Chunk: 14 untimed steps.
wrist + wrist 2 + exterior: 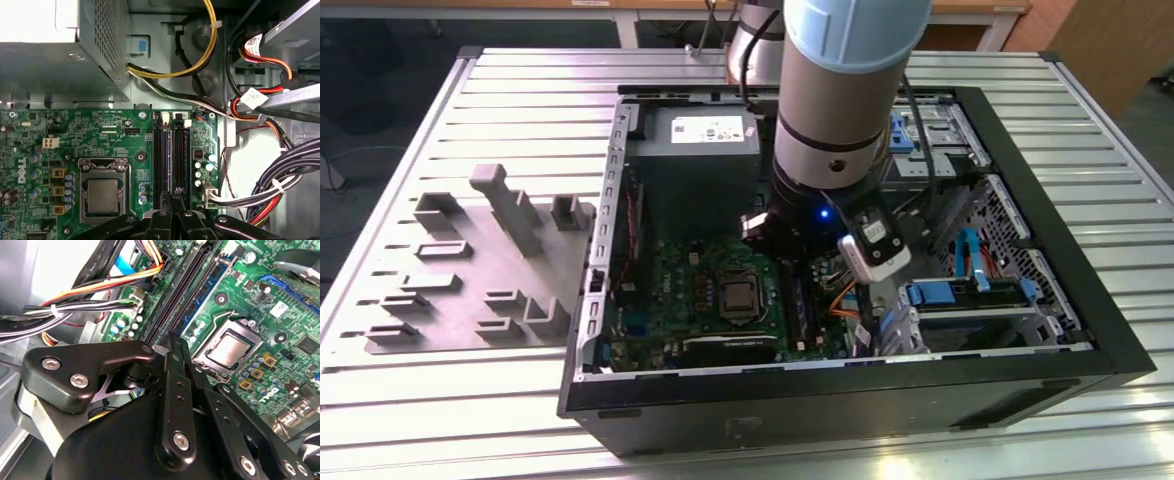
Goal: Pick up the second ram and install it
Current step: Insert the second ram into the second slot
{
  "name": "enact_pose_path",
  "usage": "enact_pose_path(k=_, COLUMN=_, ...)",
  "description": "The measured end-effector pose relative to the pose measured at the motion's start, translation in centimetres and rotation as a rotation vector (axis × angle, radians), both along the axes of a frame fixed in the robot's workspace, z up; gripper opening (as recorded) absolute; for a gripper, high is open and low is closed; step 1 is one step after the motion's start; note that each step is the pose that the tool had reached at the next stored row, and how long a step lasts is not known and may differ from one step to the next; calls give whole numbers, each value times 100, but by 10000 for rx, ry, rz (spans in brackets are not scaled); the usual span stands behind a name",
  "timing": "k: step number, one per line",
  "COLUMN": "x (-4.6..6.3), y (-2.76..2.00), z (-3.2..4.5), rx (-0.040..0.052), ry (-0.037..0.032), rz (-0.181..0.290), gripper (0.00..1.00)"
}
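Two fingers (172,385) of the end effector (177,342) sit pressed together, their tips over one end of the black memory slots (175,295) on the green motherboard (674,265), inside the open computer case (854,400) resting on the ribbed surface (494,90). Just beside the tips, the second ram (206,287) stands edgewise in a slot nearest the processor socket (227,347); contact cannot be judged. Beyond lies the grey power supply (700,135).

Down over the whole computer case (854,400) in the exterior view, close past the end effector (176,342) (172,196) onto its motherboard (260,310) (125,145) in both wrist views.
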State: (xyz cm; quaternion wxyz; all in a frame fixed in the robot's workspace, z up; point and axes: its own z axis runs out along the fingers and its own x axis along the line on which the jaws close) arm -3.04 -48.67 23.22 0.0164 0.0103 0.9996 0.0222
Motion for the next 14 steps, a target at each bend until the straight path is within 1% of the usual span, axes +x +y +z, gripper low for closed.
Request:
enact_pose_path(k=3, x=-2, y=0, z=-10, rx=30, ry=-1, rz=-1, gripper=12)
enact_pose_path(k=14, x=-28, y=2, z=-50, rx=47, ry=0, rz=-1, gripper=12)
